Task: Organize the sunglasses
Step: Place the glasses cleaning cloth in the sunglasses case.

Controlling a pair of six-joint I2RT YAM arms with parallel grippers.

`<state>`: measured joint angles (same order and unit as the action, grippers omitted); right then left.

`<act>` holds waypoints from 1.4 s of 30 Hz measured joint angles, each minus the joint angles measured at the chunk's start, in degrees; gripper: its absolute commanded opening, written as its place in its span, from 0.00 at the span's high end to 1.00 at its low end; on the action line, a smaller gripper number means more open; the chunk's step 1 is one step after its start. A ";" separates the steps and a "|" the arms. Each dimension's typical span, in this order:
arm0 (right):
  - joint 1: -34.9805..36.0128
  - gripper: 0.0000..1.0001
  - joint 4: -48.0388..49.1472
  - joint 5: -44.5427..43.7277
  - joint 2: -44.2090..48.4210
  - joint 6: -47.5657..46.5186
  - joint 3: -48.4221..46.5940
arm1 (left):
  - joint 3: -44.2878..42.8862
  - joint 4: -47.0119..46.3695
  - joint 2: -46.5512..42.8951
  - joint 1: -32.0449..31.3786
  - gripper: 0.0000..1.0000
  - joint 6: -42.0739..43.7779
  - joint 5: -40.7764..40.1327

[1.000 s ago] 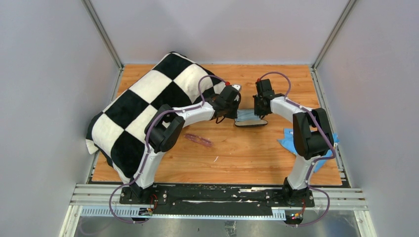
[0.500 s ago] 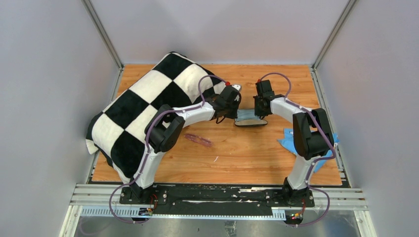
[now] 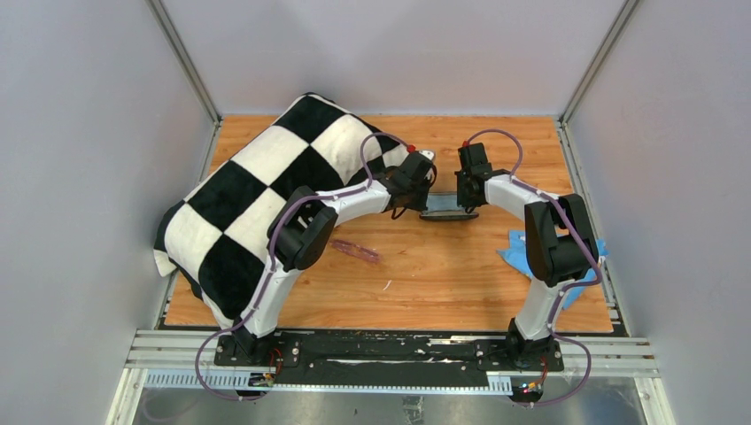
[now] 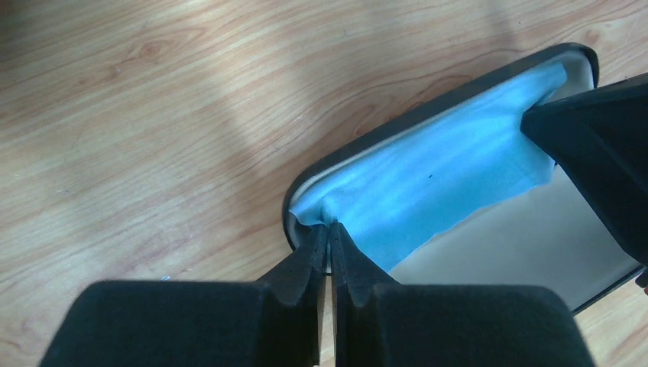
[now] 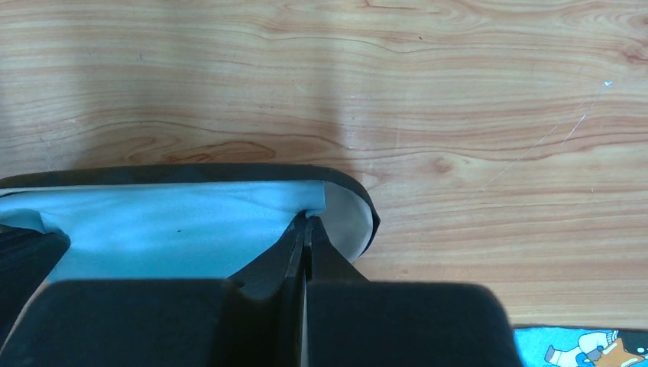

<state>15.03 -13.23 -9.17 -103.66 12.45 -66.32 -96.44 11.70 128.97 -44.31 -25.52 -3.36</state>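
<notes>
The sunglasses (image 3: 356, 251) lie flat on the bare wood of the table (image 3: 443, 283). They are a slim, translucent pinkish-purple piece, near the left arm's elbow and well apart from the glasses case (image 3: 449, 214). Their long axis runs almost left to right, with the right end a little nearer to the arm bases. In the top view they are too small to tell surely if they are folded.

The case is a dark oval shell with a smooth pale lining, and a soft light blue cloth (image 4: 439, 172) is spread inside it. The left gripper (image 4: 329, 229) has its fingers pressed together on one corner of this cloth, at the rim of the case. The right gripper (image 5: 307, 223) pinches the opposite corner in the same narrow way.

A plush black-and-white checkered blanket (image 3: 257, 186) covers the left part of the table. A patterned blue cloth (image 3: 518, 252) lies at the right.
</notes>
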 measured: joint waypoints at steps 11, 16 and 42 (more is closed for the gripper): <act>0.00 0.76 0.11 1.33 -0.04 1.09 0.00 | -1.07 2.14 0.09 -0.02 0.54 0.02 -1.40; 0.00 0.68 0.02 2.16 0.76 1.49 0.00 | -1.05 2.58 -0.24 -0.04 0.52 0.02 -1.66; -0.04 0.59 -5.75 6.19 12.72 3.76 2.40 | 8.59 4.92 -11.98 0.00 0.45 -1.09 -3.21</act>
<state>14.98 -18.98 -2.98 -90.94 16.21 -63.92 -87.85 16.62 116.99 -44.31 -26.61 -6.57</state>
